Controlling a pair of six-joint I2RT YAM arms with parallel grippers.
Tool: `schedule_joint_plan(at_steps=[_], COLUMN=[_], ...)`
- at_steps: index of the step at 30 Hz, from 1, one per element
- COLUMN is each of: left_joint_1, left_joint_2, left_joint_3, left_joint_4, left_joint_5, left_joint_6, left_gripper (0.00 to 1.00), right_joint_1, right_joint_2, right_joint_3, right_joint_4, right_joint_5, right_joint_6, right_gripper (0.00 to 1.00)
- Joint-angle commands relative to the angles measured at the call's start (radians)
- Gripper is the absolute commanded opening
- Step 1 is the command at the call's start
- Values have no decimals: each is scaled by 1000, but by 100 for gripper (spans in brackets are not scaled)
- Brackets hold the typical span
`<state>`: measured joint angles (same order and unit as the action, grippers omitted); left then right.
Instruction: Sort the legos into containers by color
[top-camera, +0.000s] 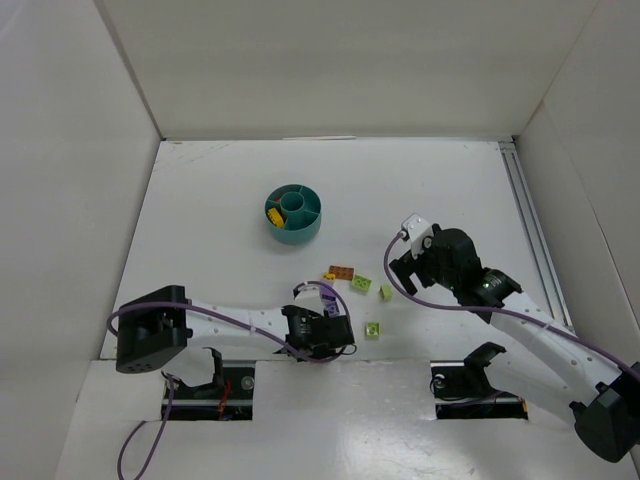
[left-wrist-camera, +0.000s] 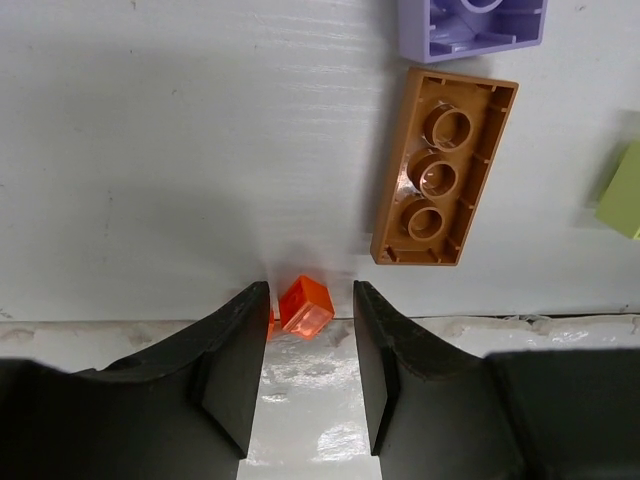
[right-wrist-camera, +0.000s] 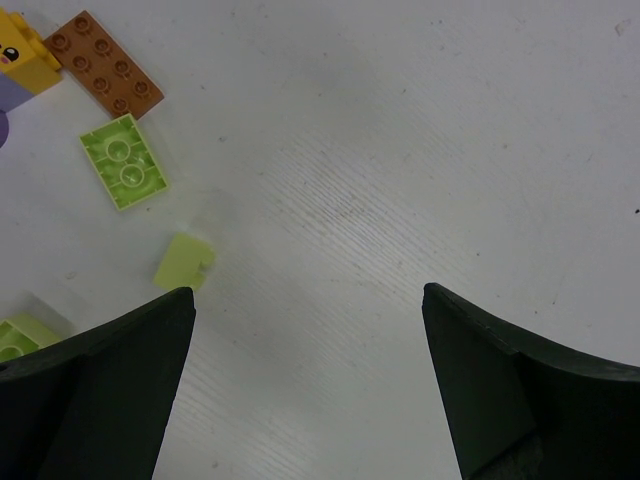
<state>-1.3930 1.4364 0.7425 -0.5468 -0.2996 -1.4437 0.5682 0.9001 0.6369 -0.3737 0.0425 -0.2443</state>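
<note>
My left gripper (left-wrist-camera: 310, 292) is open, low at the table's near edge, with a tiny orange-red lego (left-wrist-camera: 306, 306) lying between its fingertips; a second orange bit shows by the left finger. Just beyond lie an upside-down brown lego (left-wrist-camera: 440, 170), a purple lego (left-wrist-camera: 472, 25) and a lime green one (left-wrist-camera: 625, 190). In the top view that gripper (top-camera: 335, 346) is far from the teal dish (top-camera: 312, 226), which holds a yellow lego (top-camera: 273, 215) in a left section. My right gripper (right-wrist-camera: 307, 295) is wide open and empty over bare table, right of the loose legos.
Loose legos lie in the table's middle: brown (top-camera: 341, 271), yellow (top-camera: 328, 277), lime green (top-camera: 361, 285), (top-camera: 386, 291), (top-camera: 373, 329) and purple (top-camera: 326, 293). White walls enclose the table. A metal rail (top-camera: 530, 230) runs along the right side.
</note>
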Motion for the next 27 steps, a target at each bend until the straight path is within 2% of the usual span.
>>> schedule_joint_plan(at_steps=[1,5,12,20,22,27], left_joint_1=[-34,-34,-34,-43,-43,-43], left_joint_2=[38,59,137,137,128,128], left_joint_3=[-51,-29,9,9,18,73], left_joint_4=[-131,-140,-153,-162,-162,-220], left_joint_5=[76,50,50,60,60,-13], left_joint_6=[-35,-35,-14,-4,-4,-15], left_gripper=[37,37,26,20,14,11], right_joint_1=[-8,-8,-8,-8,-8,-8], right_joint_2=[-20,-30,-40,-58,-58,-58], right_joint_3=[-9,-19,-19,-19,-19,-19], right_joint_4=[48,48,48,48,48,48], right_joint_5=[-18,-18,-18,-18,-18,-18], right_joint_6=[-6,-6,-6,-6,-6,-6], right_gripper=[100,100,100,100,100,100])
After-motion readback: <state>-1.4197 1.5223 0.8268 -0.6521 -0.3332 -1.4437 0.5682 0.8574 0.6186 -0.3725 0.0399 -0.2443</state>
